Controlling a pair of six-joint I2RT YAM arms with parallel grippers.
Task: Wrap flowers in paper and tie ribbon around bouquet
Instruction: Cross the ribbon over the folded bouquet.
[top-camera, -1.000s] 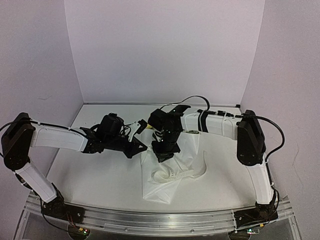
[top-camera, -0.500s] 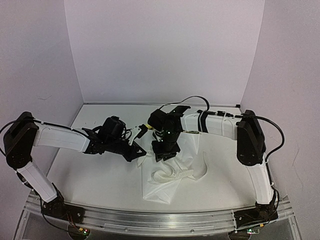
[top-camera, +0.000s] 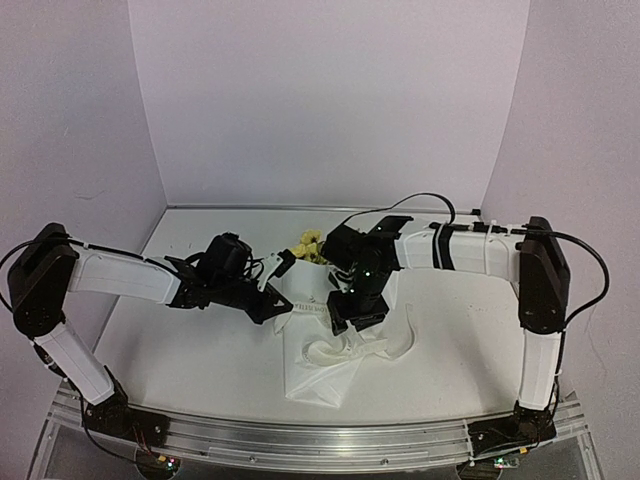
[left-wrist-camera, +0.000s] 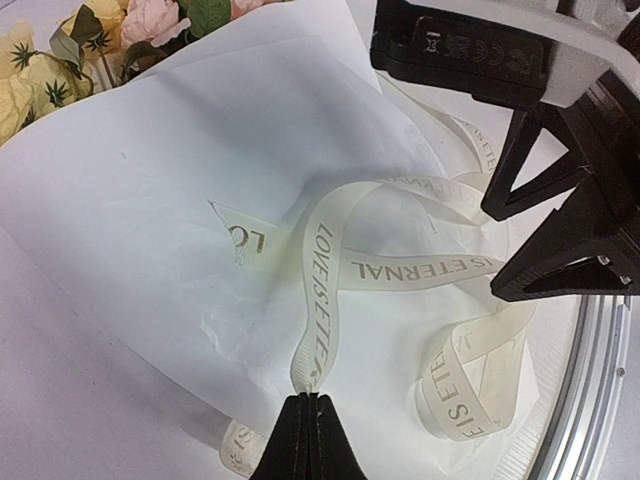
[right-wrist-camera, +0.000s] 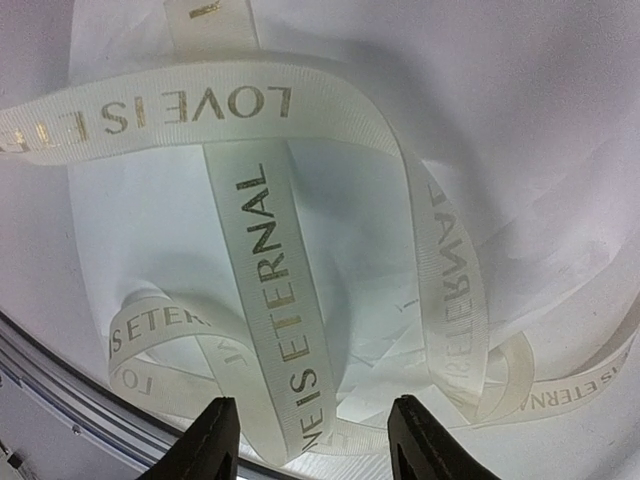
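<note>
The bouquet (top-camera: 318, 372) lies mid-table, a white paper (left-wrist-camera: 150, 200) cone with the flowers (top-camera: 308, 245) showing yellow and cream at its far end. The flowers (left-wrist-camera: 60, 50) sit top left in the left wrist view. A lettered ribbon (left-wrist-camera: 420, 270) loops loosely over the paper. My left gripper (left-wrist-camera: 308, 402) is shut on a pinched fold of that ribbon at the cone's left edge (top-camera: 283, 305). Just above the cone's middle, my right gripper (top-camera: 352, 318) stands open. A ribbon (right-wrist-camera: 265, 260) strand runs down between its fingertips (right-wrist-camera: 215, 440), loose over the paper (right-wrist-camera: 500, 100).
An aluminium rail (top-camera: 300, 440) runs along the near table edge and shows in both wrist views (left-wrist-camera: 590, 380) (right-wrist-camera: 50, 365). White walls enclose the back and sides. My right gripper's black fingers (left-wrist-camera: 560, 230) fill the left wrist view's upper right, close to the ribbon loops.
My right gripper has opened and shifted right and nearer, uncovering the flowers in the top view. The left gripper stays shut on the ribbon, slightly closer to the cone.
</note>
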